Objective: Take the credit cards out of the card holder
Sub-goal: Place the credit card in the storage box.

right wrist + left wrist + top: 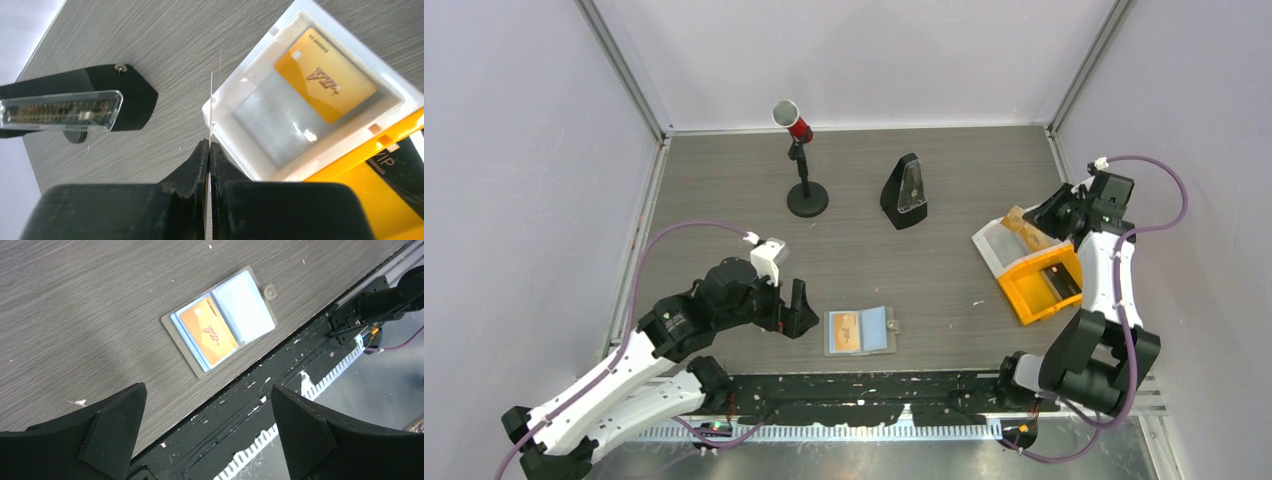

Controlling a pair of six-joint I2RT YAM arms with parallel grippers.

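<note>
1. The card holder (861, 331) lies open and flat on the counter (724, 190) near its front edge, with an orange card (208, 331) in the panel nearer the left arm.
2. The left tool (207, 392) hangs just beside the holder, fingers spread wide, gripping nothing.
3. The right tool (210, 145) is at the tray box (222, 127), fingers pressed together (a thin pale line (211, 95) pokes out between the tips, too thin to name).
4. A second orange card (325, 75) lies in the tray's white half and a black card (400, 160) in its orange half.

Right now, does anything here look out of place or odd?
Nothing is spilled or broken. One oddity: the right gripper is pinched shut on a thin sliver, seen edge-on beside the white tray; I cannot tell what it is. An orange card sits in one panel of the open card holder.
</note>
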